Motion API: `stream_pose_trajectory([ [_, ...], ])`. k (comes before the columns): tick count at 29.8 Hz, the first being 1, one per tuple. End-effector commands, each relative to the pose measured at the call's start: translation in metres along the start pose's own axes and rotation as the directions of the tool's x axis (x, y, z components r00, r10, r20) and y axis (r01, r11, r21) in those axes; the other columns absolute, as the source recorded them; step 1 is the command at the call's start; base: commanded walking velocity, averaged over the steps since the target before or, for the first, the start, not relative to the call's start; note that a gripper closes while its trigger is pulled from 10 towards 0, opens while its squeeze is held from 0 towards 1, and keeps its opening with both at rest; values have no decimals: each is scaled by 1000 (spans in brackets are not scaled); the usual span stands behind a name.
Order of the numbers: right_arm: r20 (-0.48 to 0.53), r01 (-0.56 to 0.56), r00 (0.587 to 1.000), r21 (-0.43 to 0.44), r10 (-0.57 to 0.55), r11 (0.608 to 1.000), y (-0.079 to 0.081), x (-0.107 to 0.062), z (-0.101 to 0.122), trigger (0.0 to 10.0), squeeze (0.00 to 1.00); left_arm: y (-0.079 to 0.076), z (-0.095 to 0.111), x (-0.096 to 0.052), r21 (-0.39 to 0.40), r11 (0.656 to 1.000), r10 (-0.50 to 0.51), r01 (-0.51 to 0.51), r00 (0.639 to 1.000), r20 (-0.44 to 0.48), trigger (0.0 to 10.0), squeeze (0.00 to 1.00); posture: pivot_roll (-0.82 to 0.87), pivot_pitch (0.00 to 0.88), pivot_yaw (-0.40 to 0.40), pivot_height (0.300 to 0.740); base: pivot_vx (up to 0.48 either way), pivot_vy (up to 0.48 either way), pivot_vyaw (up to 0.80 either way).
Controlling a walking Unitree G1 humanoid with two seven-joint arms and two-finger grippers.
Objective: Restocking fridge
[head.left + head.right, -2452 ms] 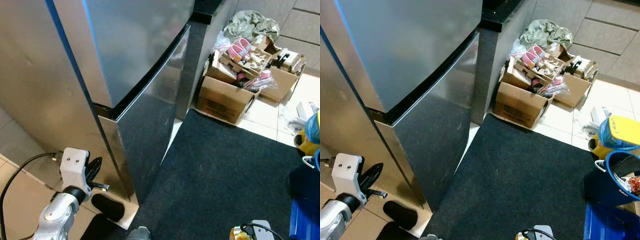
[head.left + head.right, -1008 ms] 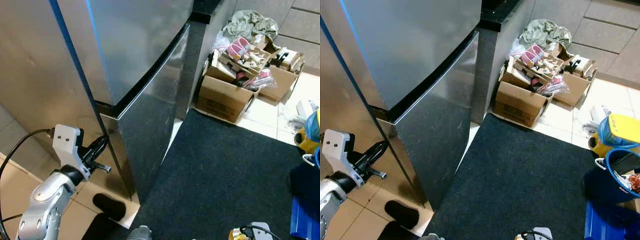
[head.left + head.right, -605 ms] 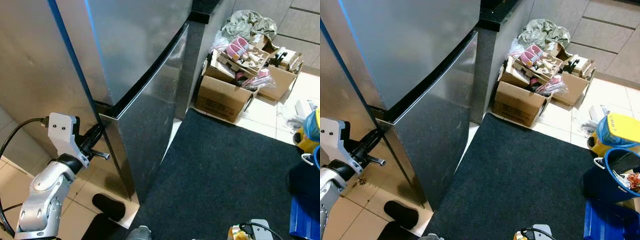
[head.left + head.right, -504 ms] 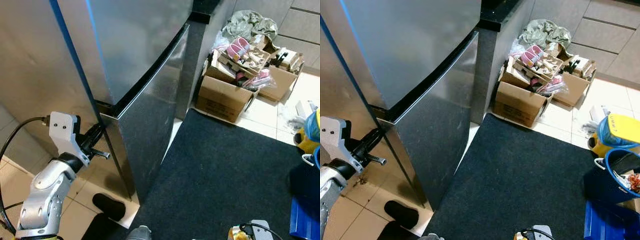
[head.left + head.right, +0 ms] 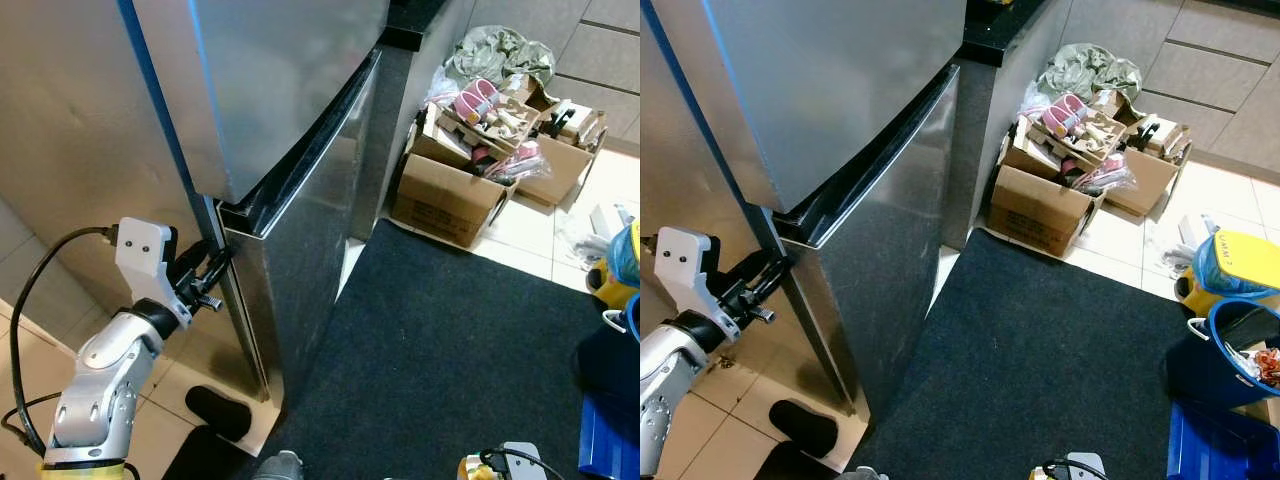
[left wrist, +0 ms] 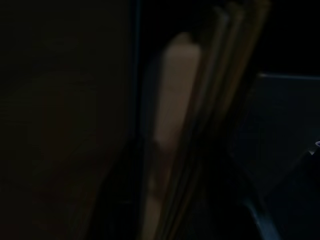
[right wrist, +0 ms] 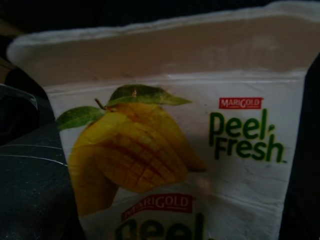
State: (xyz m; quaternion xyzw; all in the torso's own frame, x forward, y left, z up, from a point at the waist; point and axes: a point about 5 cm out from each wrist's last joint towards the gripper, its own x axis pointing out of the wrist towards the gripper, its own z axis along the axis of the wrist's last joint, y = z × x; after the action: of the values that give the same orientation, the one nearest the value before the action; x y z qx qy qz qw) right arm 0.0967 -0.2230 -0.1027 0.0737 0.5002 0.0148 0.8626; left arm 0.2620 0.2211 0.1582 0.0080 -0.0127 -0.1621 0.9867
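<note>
A tall steel fridge stands on my left, with an upper door point(image 5: 270, 90) and a lower door point(image 5: 300, 250). The lower door's left edge stands slightly out from the body, and a dark lip shows under the upper door. My left gripper point(image 5: 213, 270) is raised against that lower door edge, just below the seam between the doors. The left wrist view is very dark and shows only that door edge point(image 6: 175, 125) close up. A white mango juice carton point(image 7: 170, 150) sits right in front of the right wrist camera. My right gripper point(image 5: 515, 457) is low at the frame's bottom edge.
A dark mat point(image 5: 450, 340) covers the floor in front of the fridge. Cardboard boxes point(image 5: 450, 195) full of shoes and clutter stand against the far wall beside a black counter. A yellow bin point(image 5: 1240, 265) and blue tubs point(image 5: 1230, 440) crowd the right side. A black shoe point(image 5: 215, 410) lies by the fridge's foot.
My left gripper has risen and moved right onto the lower door's edge. The lower door now stands slightly out, with a wider gap under the upper door.
</note>
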Motion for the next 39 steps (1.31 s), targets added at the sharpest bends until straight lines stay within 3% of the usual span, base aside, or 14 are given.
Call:
stream_pose_trajectory([
  [1, -7, 13, 1000, 9, -13, 1000, -4, -2, -3, 10000, 0, -9, -8, 8, -15, 1000, 13, -13, 1000, -17, 10000, 1000, 14, 85, -78, 740, 0, 0, 0],
  [5, -11, 12, 1000, 7, -12, 1000, -4, -2, -4, 10000, 0, -47, -19, 20, -102, 984, -149, 145, 988, -32, 10000, 996, 10, 82, -85, 740, 0, 0, 0],
  [6, -10, 9, 1000, 4, -9, 1000, -4, -2, -3, 10000, 0, -84, -25, 27, -195, 924, -338, 329, 941, -18, 10000, 741, 6, 79, -89, 740, 0, 0, 0],
  [10, -4, 4, 1000, -1, -4, 1000, -3, -1, 0, 10000, 0, -123, -24, 41, -289, 813, -518, 505, 855, 36, 10000, 749, -6, 75, -95, 740, 0, 0, 0],
  [16, 4, 3, 1000, -12, -3, 1000, -4, 0, 5, 10000, 0, -215, 9, 68, -340, 461, -819, 820, 540, 193, 10000, 745, -13, 72, -104, 740, 0, 0, 0],
  [17, 4, 3, 1000, -12, -3, 1000, -4, 0, 5, 10000, 0, -215, 9, 68, -340, 461, -819, 820, 540, 193, 10000, 745, -13, 72, -104, 740, 0, 0, 0],
  [19, 8, 3, 1000, -12, -3, 1000, -3, 1, 6, 10000, 0, -231, 18, 60, -305, 334, -891, 892, 404, 207, 10000, 733, -32, 73, -96, 740, 0, 0, 0],
  [22, 16, 4, 1000, -4, -4, 1000, -2, 1, 6, 10000, 0, -226, 16, 51, -278, 292, -919, 915, 349, 182, 10000, 725, -30, 77, -89, 740, 0, 0, 0],
  [23, 19, 5, 1000, 0, -5, 1000, -1, 1, 6, 10000, 0, -221, 13, 48, -270, 291, -925, 918, 343, 165, 10000, 725, -30, 77, -89, 740, 0, 0, 0],
  [26, 9, 5, 1000, 9, -5, 1000, 1, 1, 2, 10000, 0, -171, -15, 43, -276, 494, -852, 824, 523, 35, 10000, 729, -21, 83, -80, 740, 0, 0, 0],
  [27, 9, 5, 1000, 9, -5, 1000, 1, 1, 2, 10000, 0, -171, -15, 43, -276, 494, -852, 824, 523, 35, 10000, 729, -21, 83, -80, 740, 0, 0, 0],
  [29, 0, 4, 1000, 13, -4, 1000, 2, 0, -2, 10000, 0, -135, -39, 40, -271, 666, -734, 695, 675, -74, 10000, 737, -12, 85, -73, 740, 0, 0, 0],
  [33, -2, 3, 1000, 17, -3, 1000, 4, 1, -4, 10000, 0, -96, -70, 31, -169, 850, -526, 499, 815, -243, 10000, 749, -6, 82, -69, 740, 0, 0, 0],
  [39, 7, 1, 1000, 21, -1, 1000, 6, 2, -1, 10000, 0, -62, -108, 7, 16, 945, -289, 326, 859, -424, 10000, 761, -2, 75, -63, 740, 0, 0, 0],
])
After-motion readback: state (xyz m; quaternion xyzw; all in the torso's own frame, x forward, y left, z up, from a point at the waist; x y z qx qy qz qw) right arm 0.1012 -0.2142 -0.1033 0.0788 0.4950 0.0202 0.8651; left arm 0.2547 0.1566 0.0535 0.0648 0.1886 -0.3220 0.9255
